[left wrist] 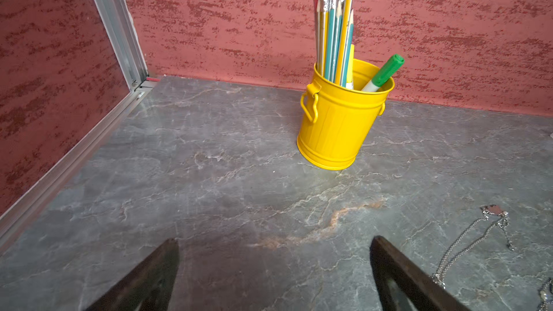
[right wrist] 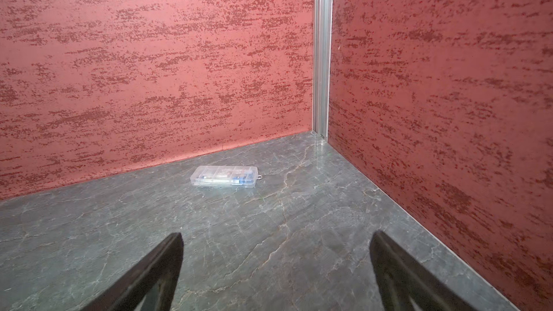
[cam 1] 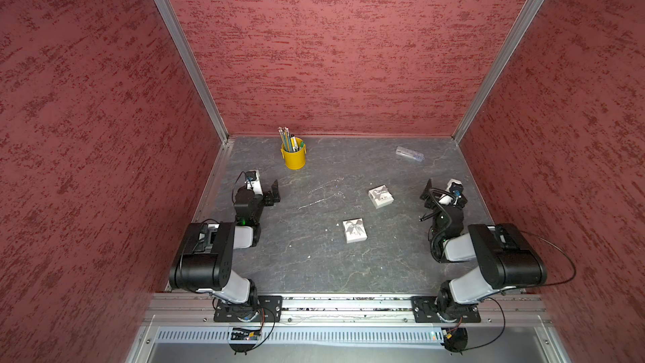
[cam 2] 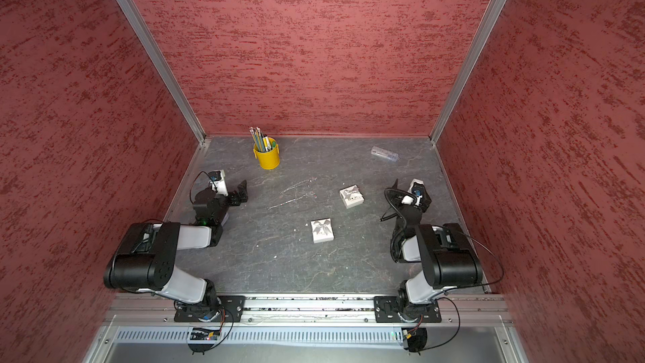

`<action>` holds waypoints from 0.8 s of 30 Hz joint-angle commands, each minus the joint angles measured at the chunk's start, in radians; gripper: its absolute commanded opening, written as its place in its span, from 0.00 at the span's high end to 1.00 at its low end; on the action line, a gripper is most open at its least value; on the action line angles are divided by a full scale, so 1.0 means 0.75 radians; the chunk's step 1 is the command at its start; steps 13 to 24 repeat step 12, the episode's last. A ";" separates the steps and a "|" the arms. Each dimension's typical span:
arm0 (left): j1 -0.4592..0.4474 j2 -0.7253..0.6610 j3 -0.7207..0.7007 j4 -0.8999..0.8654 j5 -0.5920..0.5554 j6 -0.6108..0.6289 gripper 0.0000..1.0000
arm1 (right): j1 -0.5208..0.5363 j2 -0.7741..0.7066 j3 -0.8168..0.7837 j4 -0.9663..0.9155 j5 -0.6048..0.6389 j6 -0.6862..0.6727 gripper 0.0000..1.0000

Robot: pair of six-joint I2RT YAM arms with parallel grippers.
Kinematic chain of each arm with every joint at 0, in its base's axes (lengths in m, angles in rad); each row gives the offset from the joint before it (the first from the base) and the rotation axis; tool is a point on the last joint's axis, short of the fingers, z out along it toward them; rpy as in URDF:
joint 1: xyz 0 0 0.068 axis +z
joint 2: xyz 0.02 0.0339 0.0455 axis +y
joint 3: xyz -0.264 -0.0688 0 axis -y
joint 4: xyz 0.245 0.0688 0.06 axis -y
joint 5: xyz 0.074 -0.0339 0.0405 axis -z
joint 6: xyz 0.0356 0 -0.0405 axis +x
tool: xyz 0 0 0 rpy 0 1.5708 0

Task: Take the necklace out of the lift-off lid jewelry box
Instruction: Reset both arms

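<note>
Two small white square jewelry boxes with a grey bow on top rest on the grey table in both top views, one at mid-right (cam 1: 380,196) and one nearer the front (cam 1: 355,231). I cannot tell whether either is only a lid. Two thin silver necklaces lie stretched out on the table left of them, outside both boxes; the chain and pendant of one show in the left wrist view (left wrist: 472,243). My left gripper (cam 1: 274,192) (left wrist: 273,243) is open and empty, left of the chains. My right gripper (cam 1: 432,193) (right wrist: 276,240) is open and empty, right of the boxes.
A yellow pot of pencils and a green marker (cam 1: 294,157) (left wrist: 338,127) stands at the back left. A clear plastic case (cam 1: 409,153) (right wrist: 224,176) lies at the back right. Red walls close in three sides of the table.
</note>
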 commanded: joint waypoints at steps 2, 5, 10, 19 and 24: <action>0.001 0.003 0.003 -0.020 -0.050 0.028 0.00 | -0.003 -0.011 -0.004 -0.011 -0.011 0.013 0.01; 0.001 0.004 0.003 -0.021 -0.050 0.028 0.00 | -0.003 -0.007 0.004 -0.020 -0.014 0.013 0.01; 0.003 0.004 0.003 -0.021 -0.050 0.028 0.00 | -0.007 -0.007 0.004 -0.025 -0.021 0.015 0.01; 0.001 0.003 0.003 -0.021 -0.050 0.028 0.00 | -0.006 -0.013 -0.004 -0.010 -0.021 0.011 0.01; 0.001 0.003 0.003 -0.021 -0.050 0.028 0.00 | -0.006 -0.013 -0.004 -0.010 -0.021 0.011 0.01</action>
